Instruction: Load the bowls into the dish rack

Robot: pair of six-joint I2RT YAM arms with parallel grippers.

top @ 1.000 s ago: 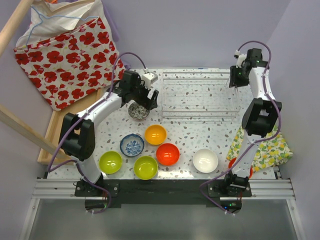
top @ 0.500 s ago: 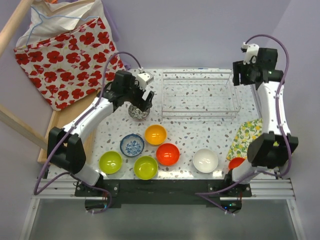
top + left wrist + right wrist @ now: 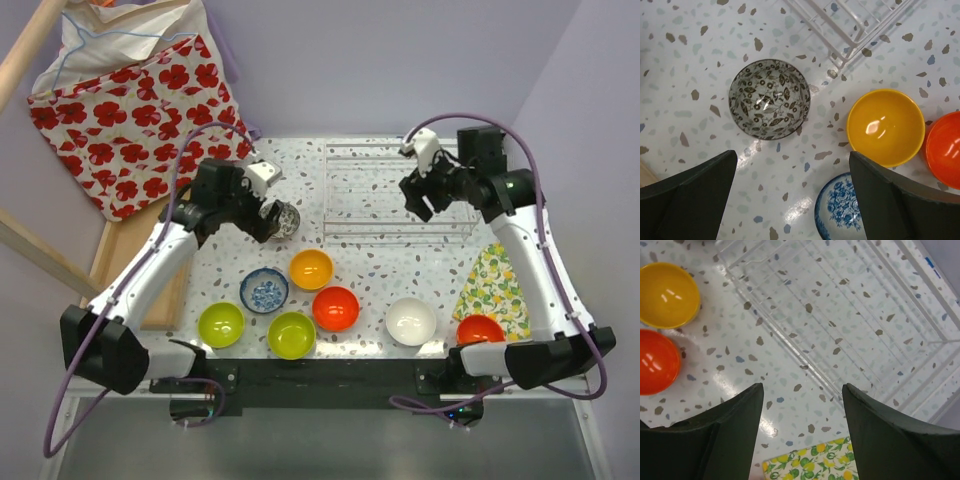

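Hovering open, both grippers are holding nothing.
Nearest, eight bowls (image 3: 335,308) are sitting loose on the table (image 3: 225,275); the left gripper (image 3: 790,172) is hanging over the grey bowl (image 3: 769,98), where a skewed pinch could flip it; farther back, the right gripper (image 3: 802,395) is crowding the empty rack (image 3: 855,315), risking a snag.

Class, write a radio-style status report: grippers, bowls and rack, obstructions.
Left gripper open, empty, over grey-patterned bowl. Right gripper open, empty, over dish rack edge. Rack unloaded. No obstruction seen.

Both end effectors (image 3: 792,156) (image 3: 802,387) open-jawed, empty
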